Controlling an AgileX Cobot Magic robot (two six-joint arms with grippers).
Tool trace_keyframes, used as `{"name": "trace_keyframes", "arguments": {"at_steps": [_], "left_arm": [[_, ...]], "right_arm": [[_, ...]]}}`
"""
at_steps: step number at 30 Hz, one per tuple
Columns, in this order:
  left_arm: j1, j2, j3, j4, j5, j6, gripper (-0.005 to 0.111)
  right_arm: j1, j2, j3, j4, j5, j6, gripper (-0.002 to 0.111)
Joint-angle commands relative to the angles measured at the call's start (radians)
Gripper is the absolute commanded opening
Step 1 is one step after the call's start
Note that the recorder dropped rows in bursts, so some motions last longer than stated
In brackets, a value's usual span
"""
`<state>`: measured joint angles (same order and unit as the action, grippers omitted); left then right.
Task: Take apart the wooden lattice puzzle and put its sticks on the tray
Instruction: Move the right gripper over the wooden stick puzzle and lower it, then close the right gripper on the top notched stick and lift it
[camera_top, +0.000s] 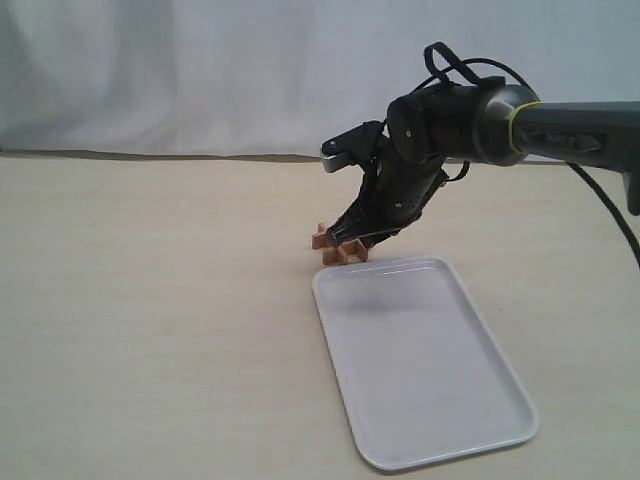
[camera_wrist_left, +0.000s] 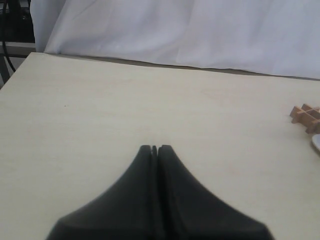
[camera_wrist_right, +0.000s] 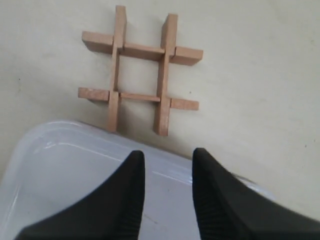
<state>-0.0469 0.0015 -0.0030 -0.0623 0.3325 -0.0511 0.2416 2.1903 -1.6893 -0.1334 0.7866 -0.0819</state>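
Observation:
The wooden lattice puzzle lies whole on the table, its four reddish-brown sticks interlocked in a hash shape, just beyond the far rim of the white tray. In the exterior view the puzzle shows partly behind my right gripper, beside the tray. My right gripper is open and empty, hovering over the tray's far edge a little short of the puzzle. My left gripper is shut on nothing above bare table; the puzzle shows at the far edge of its view.
A white cloth backdrop hangs behind the light wooden table. The right arm reaches in from the right. The left arm is outside the exterior view.

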Motion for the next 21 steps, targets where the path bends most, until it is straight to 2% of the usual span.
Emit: {"name": "trace_keyframes", "arguments": {"at_steps": [1,8,11,21], "left_arm": [[0.001,-0.002,0.003,0.002,-0.010,-0.005,0.000],[0.001,-0.002,0.003,0.002,-0.008,-0.005,0.000],[0.001,-0.002,0.003,0.002,-0.010,-0.005,0.000],[0.001,-0.002,0.003,0.000,-0.010,-0.005,0.000]], "right_arm": [[-0.033,0.019,-0.008,0.054,-0.061,-0.079,0.032],[-0.042,0.022,-0.008,0.091,-0.005,-0.105,0.032],[-0.042,0.022,-0.010,0.163,0.018,-0.105,0.032],[-0.042,0.023,-0.010,0.248,-0.019,-0.097,0.032]]}}
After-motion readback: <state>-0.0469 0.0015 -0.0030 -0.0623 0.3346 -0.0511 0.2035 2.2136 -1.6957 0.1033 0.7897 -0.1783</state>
